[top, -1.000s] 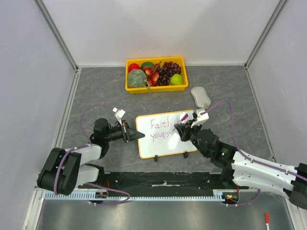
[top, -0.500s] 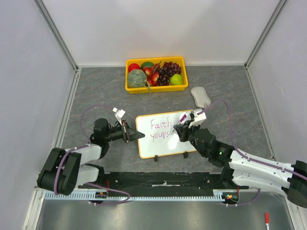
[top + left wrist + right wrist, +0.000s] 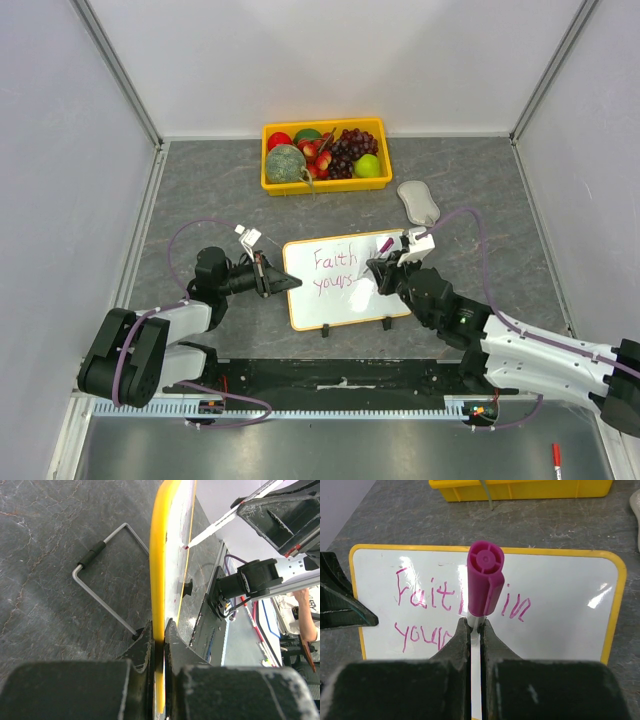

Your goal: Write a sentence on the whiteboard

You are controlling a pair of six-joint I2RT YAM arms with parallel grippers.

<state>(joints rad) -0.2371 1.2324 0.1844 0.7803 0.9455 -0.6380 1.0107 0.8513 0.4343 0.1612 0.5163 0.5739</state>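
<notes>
Writing pink words on a clamped whiteboard

The flat white rectangular whiteboard with rounded corners and a thin yellow-orange rim (image 3: 340, 305) sits on the grey stone-patterned table (image 3: 200, 190), between the two arms and well apart from the yellow plastic fruit tray (image 3: 325, 187). Its face carries the thin pink-magenta handwritten sentence (image 3: 440, 597) in two lines: "Faith in" above, "your" and partly hidden letters below. The left arm reaches low across the table, and the left gripper (image 3: 159, 630) pinches the board's left rim. The right arm stretches in from the right, and the right gripper (image 3: 475, 625) is clamped on a white marker with a magenta end cap (image 3: 485, 580). The marker's tip meets the board face near its middle.
</notes>
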